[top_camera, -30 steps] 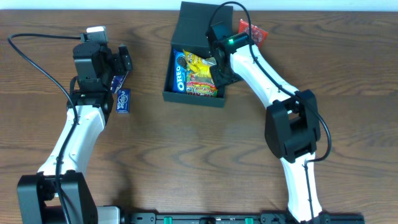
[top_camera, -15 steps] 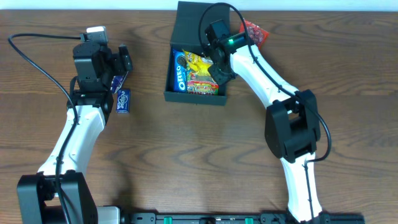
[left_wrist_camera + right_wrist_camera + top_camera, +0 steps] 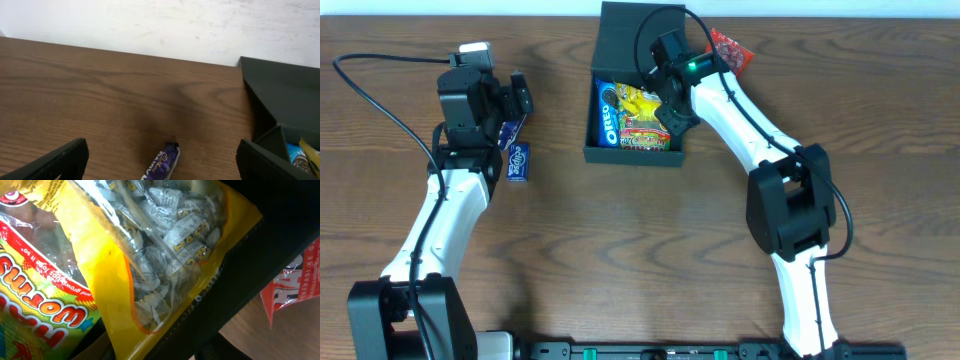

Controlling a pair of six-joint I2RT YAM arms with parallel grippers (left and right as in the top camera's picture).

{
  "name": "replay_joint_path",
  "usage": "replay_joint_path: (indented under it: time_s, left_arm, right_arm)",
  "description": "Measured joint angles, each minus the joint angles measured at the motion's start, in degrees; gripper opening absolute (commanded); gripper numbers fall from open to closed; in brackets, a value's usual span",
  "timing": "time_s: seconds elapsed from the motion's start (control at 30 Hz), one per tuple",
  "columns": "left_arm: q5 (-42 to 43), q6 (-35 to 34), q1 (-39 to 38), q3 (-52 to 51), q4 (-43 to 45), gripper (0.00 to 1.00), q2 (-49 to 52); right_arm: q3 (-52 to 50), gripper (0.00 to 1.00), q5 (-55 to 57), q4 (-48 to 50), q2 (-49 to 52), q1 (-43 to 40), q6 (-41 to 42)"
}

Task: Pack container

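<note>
The container (image 3: 632, 156), a dark box with its lid (image 3: 625, 40) flipped back, sits at the table's far middle. Inside lie a blue Oreo pack (image 3: 609, 115), a yellow candy bag (image 3: 638, 100) and a gummy-worm bag (image 3: 645, 135). My right gripper (image 3: 675, 112) is at the box's right wall, and in the right wrist view that dark wall (image 3: 260, 245) runs between its fingers, with the jaws closed on it (image 3: 200, 345). My left gripper (image 3: 517, 100) stands wide open just above a purple chocolate bar (image 3: 162, 165) on the table.
A red snack packet (image 3: 728, 50) lies on the table just outside the box's right rear corner, also seen beyond the wall (image 3: 295, 280). The purple bar (image 3: 517, 160) lies left of the box. A white wall borders the table's far edge (image 3: 150, 25).
My right gripper has narrowed onto the box's right wall, and the box has slid a little toward the far edge. The left arm has not moved.
</note>
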Motion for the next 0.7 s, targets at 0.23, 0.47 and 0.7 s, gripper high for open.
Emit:
replay_joint_path:
  time_s: [0.23, 0.47, 0.7]
  left_arm:
    - [0.0, 0.0, 0.0, 0.0, 0.0, 0.95, 0.0]
    - [0.0, 0.0, 0.0, 0.0, 0.0, 0.95, 0.0]
    - [0.0, 0.0, 0.0, 0.0, 0.0, 0.95, 0.0]
  right_arm:
    - [0.0, 0.41, -0.1, 0.3, 0.0, -0.2, -3.3]
    - [0.0, 0.41, -1.4, 0.7, 0.0, -1.4, -6.6]
    - [0.0, 0.28, -4.4, -0.5, 0.0, -2.8, -5.9]
